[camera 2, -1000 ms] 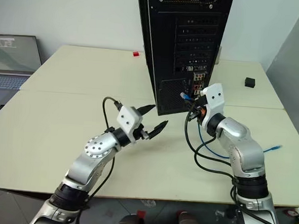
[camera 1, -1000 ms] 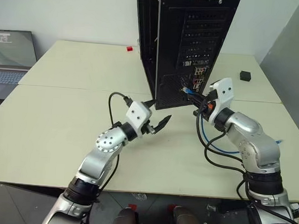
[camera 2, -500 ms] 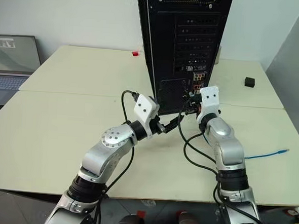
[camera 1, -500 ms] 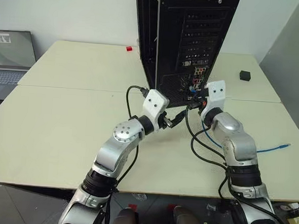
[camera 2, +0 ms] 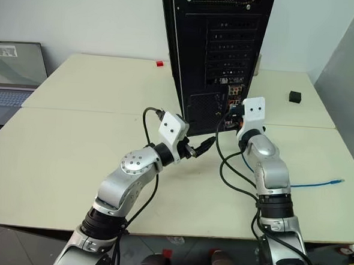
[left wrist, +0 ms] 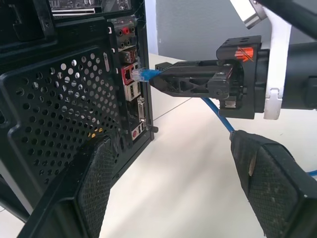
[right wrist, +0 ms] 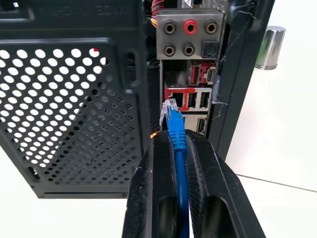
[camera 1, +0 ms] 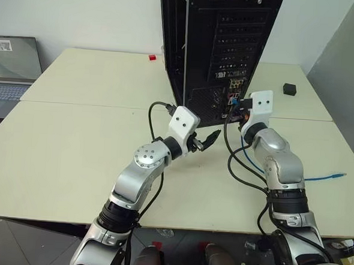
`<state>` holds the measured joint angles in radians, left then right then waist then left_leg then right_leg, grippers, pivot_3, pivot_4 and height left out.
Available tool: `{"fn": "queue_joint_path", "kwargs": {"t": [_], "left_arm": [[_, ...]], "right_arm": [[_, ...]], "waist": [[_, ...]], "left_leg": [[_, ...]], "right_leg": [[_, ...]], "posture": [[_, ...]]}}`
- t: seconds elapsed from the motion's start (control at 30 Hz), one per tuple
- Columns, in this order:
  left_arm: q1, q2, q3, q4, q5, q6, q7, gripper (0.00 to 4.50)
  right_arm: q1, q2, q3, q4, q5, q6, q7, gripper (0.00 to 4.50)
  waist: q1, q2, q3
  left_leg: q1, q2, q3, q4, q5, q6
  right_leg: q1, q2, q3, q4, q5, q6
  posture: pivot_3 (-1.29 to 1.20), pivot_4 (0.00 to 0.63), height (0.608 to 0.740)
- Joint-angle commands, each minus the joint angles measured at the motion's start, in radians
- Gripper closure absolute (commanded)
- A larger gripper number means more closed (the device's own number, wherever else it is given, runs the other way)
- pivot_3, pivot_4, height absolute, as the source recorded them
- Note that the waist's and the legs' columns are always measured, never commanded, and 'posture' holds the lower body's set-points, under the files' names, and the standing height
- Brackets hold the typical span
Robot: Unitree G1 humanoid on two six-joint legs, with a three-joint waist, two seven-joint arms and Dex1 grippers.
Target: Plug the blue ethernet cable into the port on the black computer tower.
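The blue ethernet cable (right wrist: 177,148) is clamped near its plug end between the closed jaws of the right gripper (right wrist: 174,148), with the clear plug standing out past the fingertips. The plug tip sits at the port (right wrist: 173,99), a dark metal-rimmed socket in the red-trimmed block on the rear connector panel of the black computer tower (camera 1: 215,48); whether it is seated or only touching the opening cannot be told. Behind the right gripper the cable drops to the worktop (camera 1: 74,138) and runs away from the tower along the surface, its free end (camera 1: 341,175) lying well apart from the tower near the worktop's edge. The left gripper (camera 1: 208,140) hovers just beside the tower's lower mesh panel, jaws apart and holding nothing; in its wrist view one finger (left wrist: 94,183) is close against the mesh and the other stands off from it below the right gripper. A small black cube (camera 1: 289,89) rests on the worktop beyond the right arm, a small red object (camera 1: 152,58) sits on the tower's other side, and a laptop (camera 1: 12,62) stands well apart from the tower at the worktop's far side.
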<state>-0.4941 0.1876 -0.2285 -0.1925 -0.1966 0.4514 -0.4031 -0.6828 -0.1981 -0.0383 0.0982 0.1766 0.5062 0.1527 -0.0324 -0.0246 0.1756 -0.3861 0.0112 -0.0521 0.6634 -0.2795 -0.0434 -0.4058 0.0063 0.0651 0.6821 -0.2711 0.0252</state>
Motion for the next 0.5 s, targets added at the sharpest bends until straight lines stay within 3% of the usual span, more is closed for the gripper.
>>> {"fn": "queue_joint_path", "kwargs": {"t": [0.03, 0.5], "left_arm": [[-0.015, -0.006, 0.017, -0.028, 0.01, -0.011, 0.007, 0.72], [-0.017, -0.006, 0.025, -0.03, 0.021, -0.01, 0.006, 0.72]], "right_arm": [[-0.042, -0.007, -0.027, 0.011, -0.004, -0.043, 0.001, 4.5], [-0.073, 0.004, -0.029, 0.071, -0.003, -0.064, 0.011, 4.5]], "waist": [[0.0, 0.0, 0.0], [0.0, 0.0, 0.0]], "left_leg": [[0.0, 0.0, 0.0, 0.0, 0.0, 0.0], [0.0, 0.0, 0.0, 0.0, 0.0, 0.0]], "right_leg": [[0.0, 0.0, 0.0, 0.0, 0.0, 0.0], [0.0, 0.0, 0.0, 0.0, 0.0, 0.0]], "posture": [[0.0, 0.15, 0.74], [0.0, 0.15, 0.74]]}}
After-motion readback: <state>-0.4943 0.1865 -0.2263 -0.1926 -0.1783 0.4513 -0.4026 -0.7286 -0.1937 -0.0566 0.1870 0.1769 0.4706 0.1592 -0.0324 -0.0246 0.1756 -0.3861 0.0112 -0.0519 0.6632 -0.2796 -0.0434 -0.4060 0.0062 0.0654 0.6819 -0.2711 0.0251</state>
